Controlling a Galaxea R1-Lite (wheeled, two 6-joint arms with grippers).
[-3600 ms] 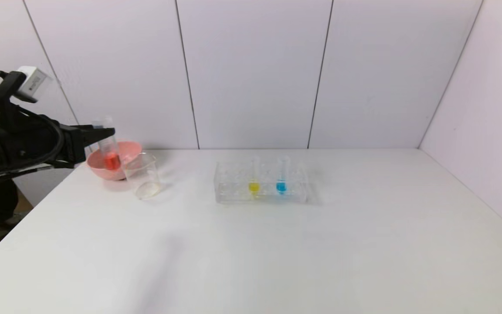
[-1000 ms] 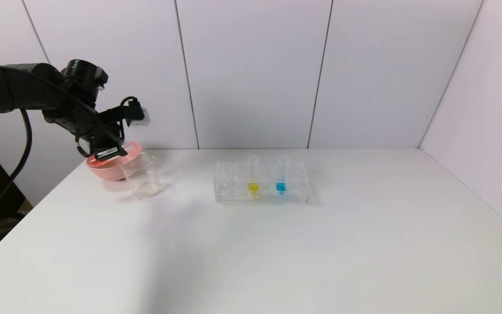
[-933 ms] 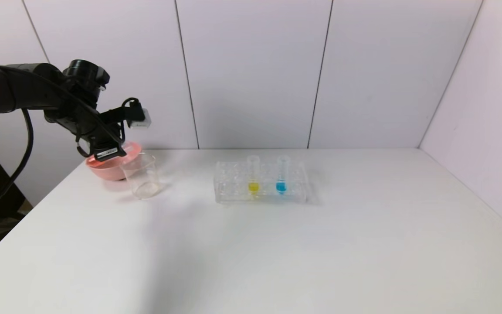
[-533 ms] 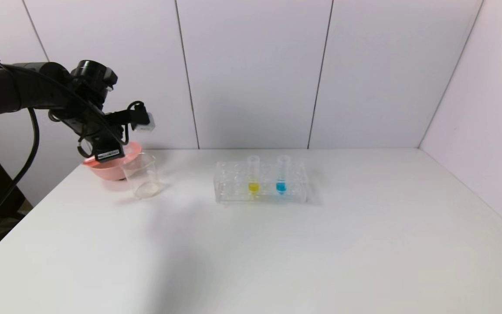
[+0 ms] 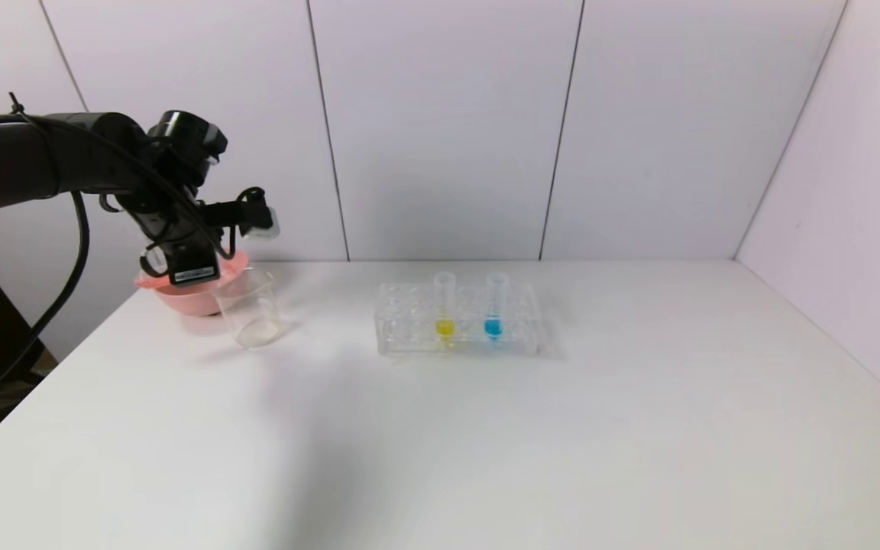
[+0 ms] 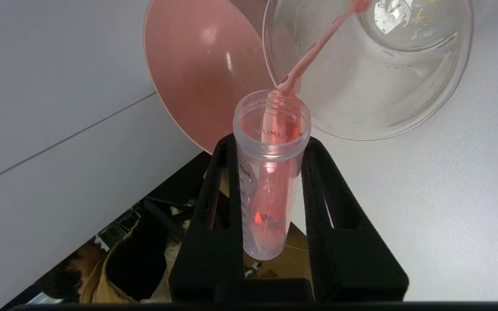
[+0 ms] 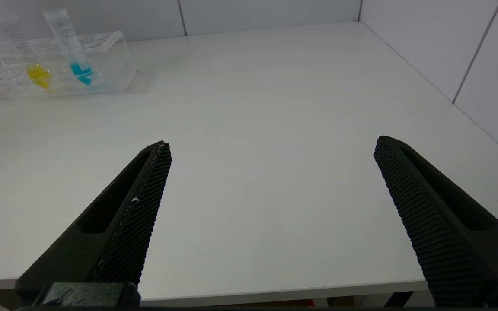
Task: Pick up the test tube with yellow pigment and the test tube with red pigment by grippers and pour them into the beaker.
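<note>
The left hand [image 6: 270, 181], clamped on the test tube with red pigment [image 6: 270, 172], pours a red stream into the beaker [image 6: 404, 103]; the right hand [image 7: 270, 181] hangs apart.

1. Red tube [image 6: 270, 172] – clear smooth plastic with printed graduations.
2. Beaker [image 6: 404, 86] – clear and glossy, catching bright highlights.
3. Bowl [image 6: 197, 73] – pink, smooth, with a soft sheen.
4. Left gripper [image 6: 270, 181] – matt black plastic.
5. Right gripper [image 7: 270, 190] – matt black, its pads [image 7: 145, 216] finely ribbed and rough.
6. Rack [image 5: 409, 325] – clear glossy plastic.
7. Table [image 5: 562, 443] – white, smooth and matt.
</note>
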